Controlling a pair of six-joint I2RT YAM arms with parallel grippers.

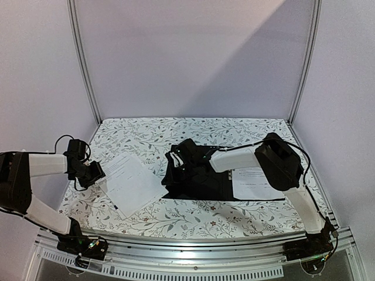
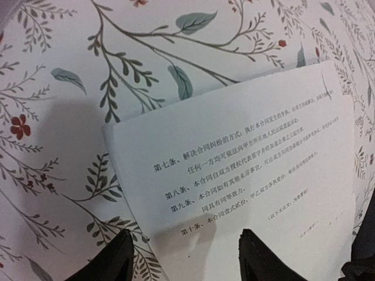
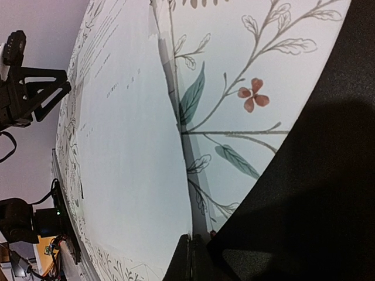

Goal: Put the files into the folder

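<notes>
The folder (image 1: 199,178) lies open in the middle of the table, black inside up. A white printed sheet (image 1: 258,184) rests on its right half. Another of the files (image 1: 132,182) lies loose on the cloth to the left. My left gripper (image 1: 92,174) hovers over that sheet's left corner, open. In the left wrist view its fingers (image 2: 114,263) straddle the edge of the printed sheet (image 2: 246,175) with nothing between them. My right gripper (image 1: 179,159) is at the folder's left edge. There it (image 3: 190,257) is shut, tips low, with the black folder (image 3: 310,175) right beside it and the white sheet (image 3: 129,146) beyond.
A floral tablecloth (image 1: 176,132) covers the table. Metal frame posts (image 1: 85,64) stand at the back corners against white walls. An aluminium rail (image 1: 193,257) runs along the near edge between the arm bases. The right arm's forearm (image 1: 234,158) crosses over the folder.
</notes>
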